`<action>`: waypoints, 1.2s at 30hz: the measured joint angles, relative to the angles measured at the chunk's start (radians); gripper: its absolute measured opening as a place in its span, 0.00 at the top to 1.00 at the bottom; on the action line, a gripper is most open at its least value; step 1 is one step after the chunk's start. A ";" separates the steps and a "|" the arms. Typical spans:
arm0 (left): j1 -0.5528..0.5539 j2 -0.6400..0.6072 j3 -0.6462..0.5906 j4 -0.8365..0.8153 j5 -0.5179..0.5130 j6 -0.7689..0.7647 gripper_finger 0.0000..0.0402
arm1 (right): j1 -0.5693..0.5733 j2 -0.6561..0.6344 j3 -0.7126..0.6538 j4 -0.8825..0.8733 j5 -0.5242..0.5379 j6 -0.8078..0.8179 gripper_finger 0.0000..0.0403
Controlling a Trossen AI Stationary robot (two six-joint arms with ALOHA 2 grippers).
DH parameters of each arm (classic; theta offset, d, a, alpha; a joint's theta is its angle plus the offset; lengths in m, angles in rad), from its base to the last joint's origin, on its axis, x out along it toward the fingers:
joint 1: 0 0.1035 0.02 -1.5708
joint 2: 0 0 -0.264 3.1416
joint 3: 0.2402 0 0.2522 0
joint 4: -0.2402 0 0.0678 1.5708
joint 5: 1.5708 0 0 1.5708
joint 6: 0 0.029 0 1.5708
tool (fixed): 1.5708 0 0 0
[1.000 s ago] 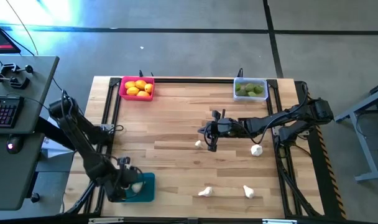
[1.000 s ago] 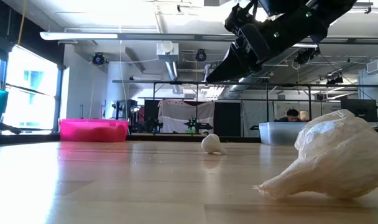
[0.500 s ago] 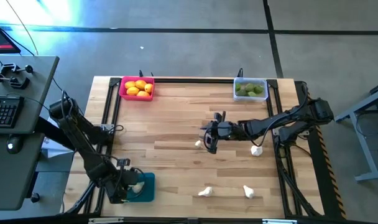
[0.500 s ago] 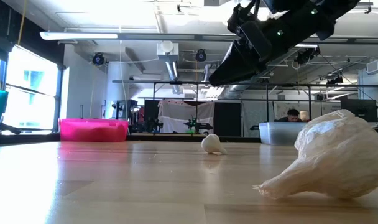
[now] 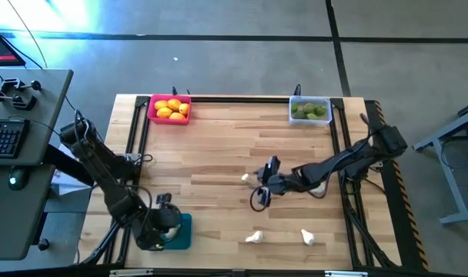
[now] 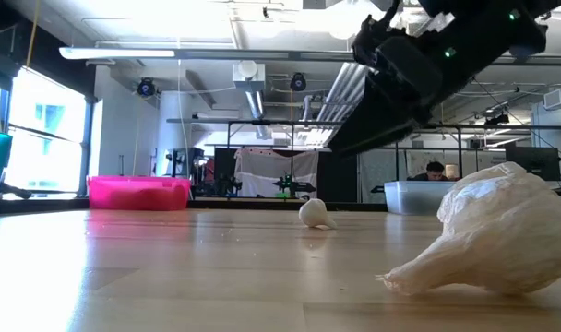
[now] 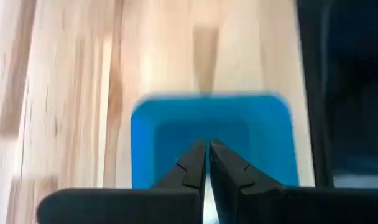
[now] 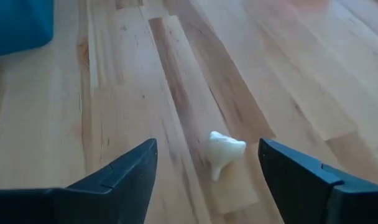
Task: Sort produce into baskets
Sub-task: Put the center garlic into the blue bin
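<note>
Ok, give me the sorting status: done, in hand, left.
Done: yellow fruits sit in the pink basket, green ones in the clear basket. In hand: the right gripper, open, hovers over a garlic bulb mid-table; the left gripper is shut above the teal basket. Left: that bulb and at least two more bulbs near the front edge.

Lying open between the spread right gripper (image 8: 207,180) fingers — bare wood around one garlic bulb (image 8: 225,151). Nothing crowding it — teal basket (image 8: 18,25) sitting well apart.

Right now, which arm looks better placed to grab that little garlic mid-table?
The right. Its gripper hangs open beside the garlic, which shows between its fingers. The left gripper is shut over the teal basket.
</note>
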 joint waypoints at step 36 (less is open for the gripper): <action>0.410 -0.187 -0.709 1.467 -0.164 0.566 1.00 | -0.032 0.285 0.001 0.178 0.056 0.064 0.98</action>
